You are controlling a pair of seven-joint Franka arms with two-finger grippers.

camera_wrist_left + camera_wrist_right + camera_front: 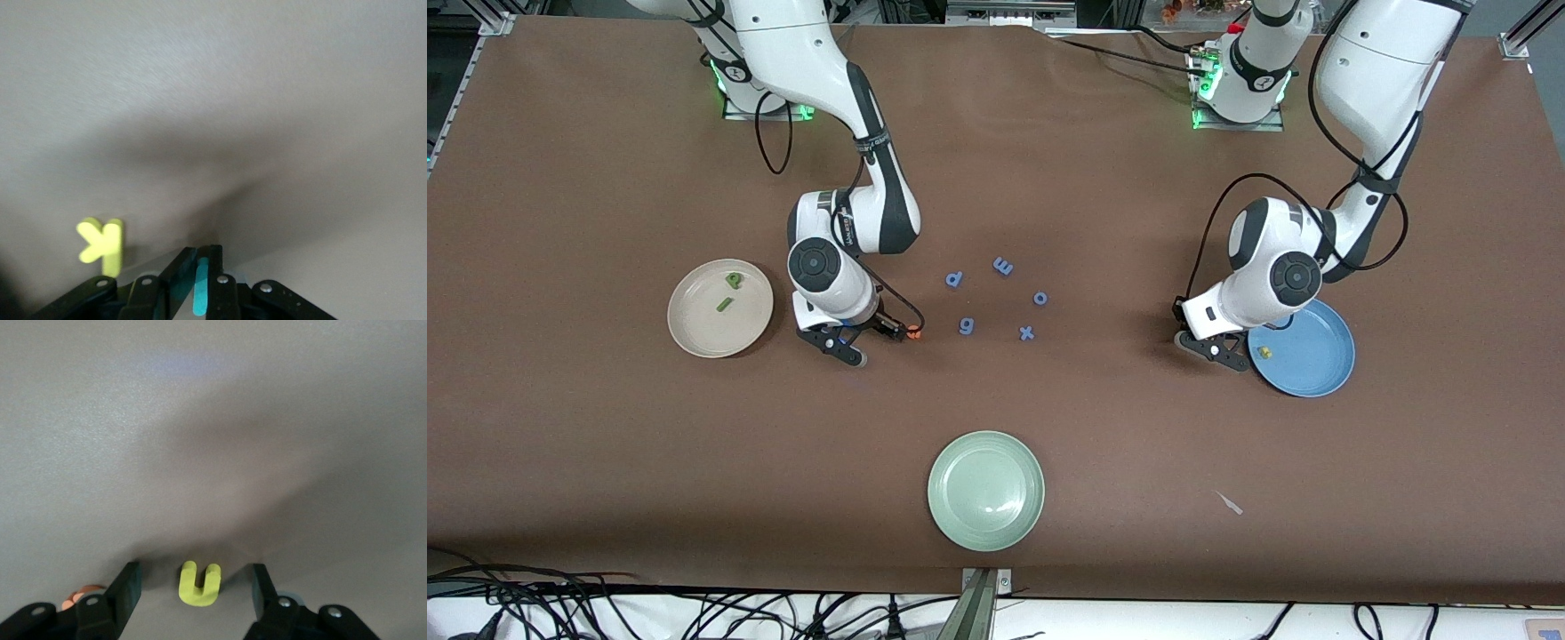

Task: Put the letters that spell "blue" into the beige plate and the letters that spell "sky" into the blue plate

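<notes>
My right gripper (864,343) (195,579) is down at the table beside the beige plate (698,333), open, its fingers standing either side of the yellow "u" (200,583) without touching it. The orange "e" (913,334) (80,595) lies just outside one finger. Both the green "b" (734,280) and the green "l" (724,305) lie in the beige plate. My left gripper (1214,350) (202,257) is low beside the blue plate (1316,373), shut on the teal "y" (201,287). The yellow "k" (101,244) lies on the table close by. A small yellow letter (1263,352) lies in the blue plate.
Blue letters lie mid-table between the arms: "p" (954,279), "m" (1003,265), "o" (1040,298), "g" (966,326), "x" (1027,333). A pale green plate (985,491) sits nearer the front camera. A small white scrap (1230,503) lies toward the left arm's end.
</notes>
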